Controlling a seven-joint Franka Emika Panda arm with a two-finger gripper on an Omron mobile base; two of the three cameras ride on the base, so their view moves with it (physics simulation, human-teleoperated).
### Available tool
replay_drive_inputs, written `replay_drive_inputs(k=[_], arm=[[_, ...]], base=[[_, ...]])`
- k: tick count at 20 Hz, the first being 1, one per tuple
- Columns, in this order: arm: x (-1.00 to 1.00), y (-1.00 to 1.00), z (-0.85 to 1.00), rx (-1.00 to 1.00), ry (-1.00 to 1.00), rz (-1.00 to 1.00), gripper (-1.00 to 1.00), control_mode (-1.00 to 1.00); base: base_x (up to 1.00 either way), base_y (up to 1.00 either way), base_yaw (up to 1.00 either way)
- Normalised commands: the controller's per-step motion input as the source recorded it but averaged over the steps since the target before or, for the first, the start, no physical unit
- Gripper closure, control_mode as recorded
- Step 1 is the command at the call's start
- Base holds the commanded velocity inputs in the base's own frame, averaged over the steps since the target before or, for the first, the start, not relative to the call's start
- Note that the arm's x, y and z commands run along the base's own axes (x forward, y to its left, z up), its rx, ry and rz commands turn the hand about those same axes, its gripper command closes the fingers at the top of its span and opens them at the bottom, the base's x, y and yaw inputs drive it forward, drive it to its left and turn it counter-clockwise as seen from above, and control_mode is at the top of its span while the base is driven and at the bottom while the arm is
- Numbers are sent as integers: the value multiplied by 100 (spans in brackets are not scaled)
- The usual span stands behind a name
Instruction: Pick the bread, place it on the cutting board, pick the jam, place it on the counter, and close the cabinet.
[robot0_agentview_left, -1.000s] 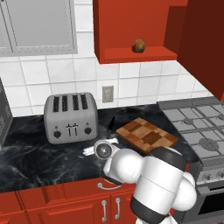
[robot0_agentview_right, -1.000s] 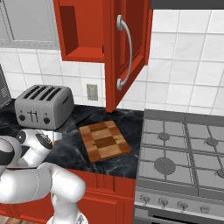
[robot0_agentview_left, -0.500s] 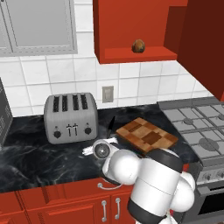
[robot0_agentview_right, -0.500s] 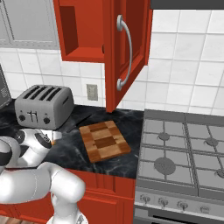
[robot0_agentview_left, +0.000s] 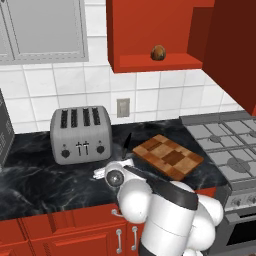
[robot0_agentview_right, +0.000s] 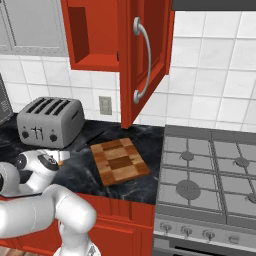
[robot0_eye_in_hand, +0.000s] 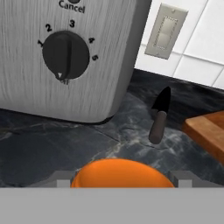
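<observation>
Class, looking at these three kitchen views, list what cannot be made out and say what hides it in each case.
- Jam, hand view: only its orange top shows; the gripper's own grey body hides the rest, so whether the jaws grip it cannot be told.
- Gripper, left base view: hidden behind the arm's white wrist.
- Cabinet interior, right base view: the open door hides the shelf's right side.
- Bread, left base view: too small for surface detail.

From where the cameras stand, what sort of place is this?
A home kitchen, rendered rather than real. A black marble-look counter carries a silver toaster, a gas stove stands beside it, and an open red wall cabinet hangs above on white tile.
</observation>
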Motion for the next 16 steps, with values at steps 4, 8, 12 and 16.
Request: replay_drive_inputs(k=[4, 8, 12, 16], arm=[[0, 0, 0, 0, 0, 0, 100, -100], [0, 0, 0, 0, 0, 0, 100, -100], [0, 0, 0, 0, 0, 0, -100, -100], [0, 0, 0, 0, 0, 0, -100, -100]], base=[[0, 0, 0], [0, 0, 0], [0, 0, 0], [0, 0, 0]])
